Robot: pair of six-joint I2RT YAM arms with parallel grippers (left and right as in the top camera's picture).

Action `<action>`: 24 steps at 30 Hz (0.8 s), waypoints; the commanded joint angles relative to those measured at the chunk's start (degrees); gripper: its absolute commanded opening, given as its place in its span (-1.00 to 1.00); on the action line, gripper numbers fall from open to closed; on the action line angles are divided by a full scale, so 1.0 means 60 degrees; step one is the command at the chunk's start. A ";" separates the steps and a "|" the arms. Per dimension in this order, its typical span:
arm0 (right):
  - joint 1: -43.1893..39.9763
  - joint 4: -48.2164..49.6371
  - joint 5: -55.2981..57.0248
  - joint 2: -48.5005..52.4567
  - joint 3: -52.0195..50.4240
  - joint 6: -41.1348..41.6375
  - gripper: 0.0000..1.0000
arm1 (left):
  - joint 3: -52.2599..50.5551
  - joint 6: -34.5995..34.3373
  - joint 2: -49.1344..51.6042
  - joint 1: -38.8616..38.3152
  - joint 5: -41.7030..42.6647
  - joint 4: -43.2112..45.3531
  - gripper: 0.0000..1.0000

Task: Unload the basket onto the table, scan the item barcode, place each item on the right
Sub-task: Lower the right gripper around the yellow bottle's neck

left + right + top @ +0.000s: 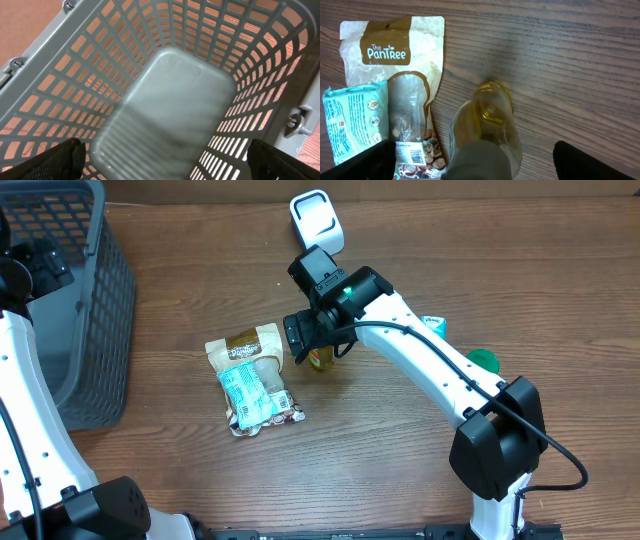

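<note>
A small clear bottle of yellow liquid with a grey cap stands on the wooden table. Its cap points up at my right wrist camera. My right gripper hangs over it, open, one finger on each side with a gap to the glass. In the overhead view the bottle peeks out beneath the right gripper. My left gripper is open and empty over the grey basket. A white scanner-like device stands at the table's back edge.
A beige Pantree pouch lies just left of the bottle, with a teal packet on top of it. A teal box and a green round object sit to the right. The grey basket fills the left side.
</note>
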 commanded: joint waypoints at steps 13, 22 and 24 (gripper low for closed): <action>0.0036 0.0801 0.0630 0.0036 -0.0841 -0.0211 0.41 | 0.0135 0.0178 -0.0004 -0.0018 0.0069 0.0004 0.99; 0.0025 0.0820 0.0634 0.0036 -0.0845 0.0062 -0.28 | 0.0135 0.0178 -0.0004 -0.0022 0.0069 0.0004 0.99; 0.0015 0.0816 0.0692 0.0007 -0.0834 0.0080 -0.28 | 0.0135 0.0178 -0.0004 -0.0022 0.0073 0.0004 0.99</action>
